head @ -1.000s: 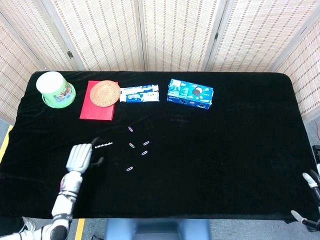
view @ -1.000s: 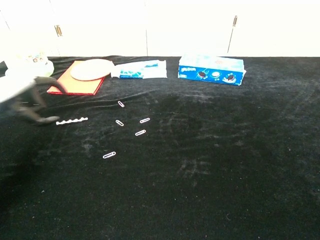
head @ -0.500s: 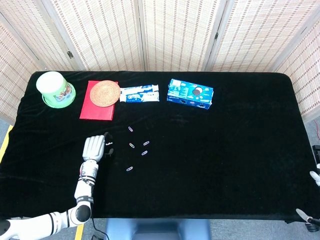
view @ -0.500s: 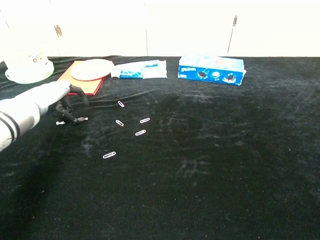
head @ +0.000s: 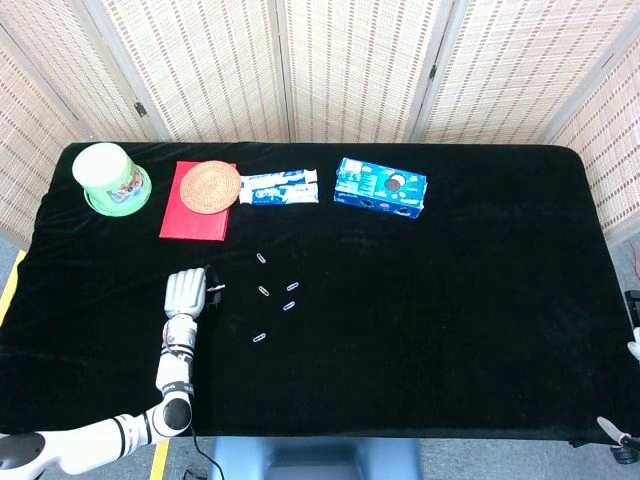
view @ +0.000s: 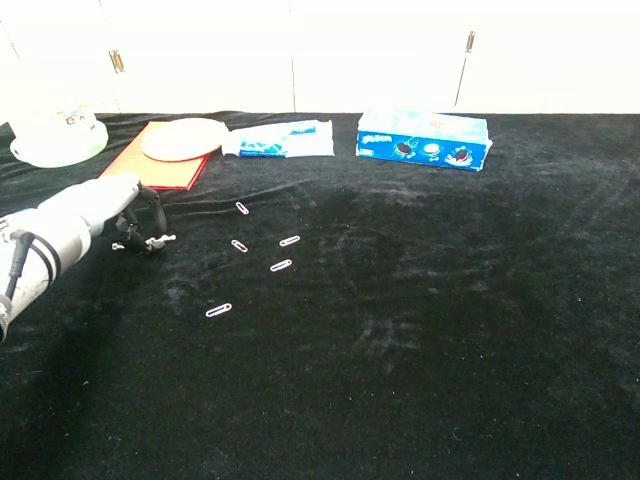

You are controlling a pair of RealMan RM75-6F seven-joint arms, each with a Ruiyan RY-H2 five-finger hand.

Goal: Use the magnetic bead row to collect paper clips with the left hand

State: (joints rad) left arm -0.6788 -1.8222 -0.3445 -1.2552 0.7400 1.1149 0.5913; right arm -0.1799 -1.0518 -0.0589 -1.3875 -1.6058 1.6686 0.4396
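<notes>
The white magnetic bead row [head: 214,292] [view: 160,239] lies on the black tablecloth at the left. My left hand [head: 187,294] [view: 103,209] is over it, fingers curled down around its middle, so only the ends of the row show. Several paper clips [head: 264,291] [view: 239,245] lie scattered just right of the hand, the nearest a short way from the row; one more clip [head: 259,337] [view: 218,310] lies closer to the front. Only a sliver of my right hand [head: 634,347] shows at the right edge of the head view.
Along the back stand a green and white tub [head: 110,178], a red book [head: 192,218] with a woven coaster [head: 210,187] on it, a toothpaste box [head: 278,187] and a blue cookie box [head: 380,187].
My left hand moved right and forward onto the bead row and curled its fingers around it. My right hand slid further out of view.
</notes>
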